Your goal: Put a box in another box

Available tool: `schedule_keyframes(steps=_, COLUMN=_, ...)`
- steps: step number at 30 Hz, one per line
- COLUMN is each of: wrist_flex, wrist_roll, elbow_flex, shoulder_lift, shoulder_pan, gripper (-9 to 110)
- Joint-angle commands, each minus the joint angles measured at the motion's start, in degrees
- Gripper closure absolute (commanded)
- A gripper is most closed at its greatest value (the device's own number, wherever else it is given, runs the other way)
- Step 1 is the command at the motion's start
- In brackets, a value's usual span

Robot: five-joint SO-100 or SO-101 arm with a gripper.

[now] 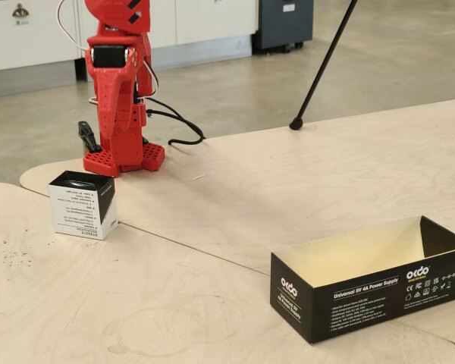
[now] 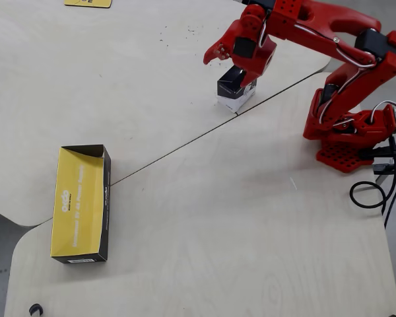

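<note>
The small white box with a black top point(image 1: 83, 205) stands on the table in front of the red arm's base point(image 1: 125, 155) in the fixed view. In the overhead view the box point(image 2: 234, 91) lies partly under my red gripper point(image 2: 226, 65). The gripper hangs above it with jaws apart and holds nothing; it is in front of the arm's base in the fixed view. The long black OKdo box point(image 1: 371, 284) with a pale yellow inside lies open and empty at the right front, and at the left in the overhead view point(image 2: 79, 201).
A black tripod leg point(image 1: 322, 68) stands on the table behind. Black cables point(image 2: 383, 178) trail beside the arm base. A seam point(image 2: 185, 142) runs between two table boards. A yellow item point(image 2: 87, 2) lies at the top edge.
</note>
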Motion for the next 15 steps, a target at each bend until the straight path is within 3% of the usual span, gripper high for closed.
schedule_keyframes(steps=1, wrist_flex=-3.52, wrist_roll=0.7, elbow_flex=2.64, shoulder_lift=0.0, shoulder_pan=3.08, gripper=59)
schedule_keyframes(steps=15, wrist_flex=-13.54, wrist_roll=-0.18, elbow_flex=15.29, shoulder_lift=-3.52, shoulder_pan=10.99, gripper=59)
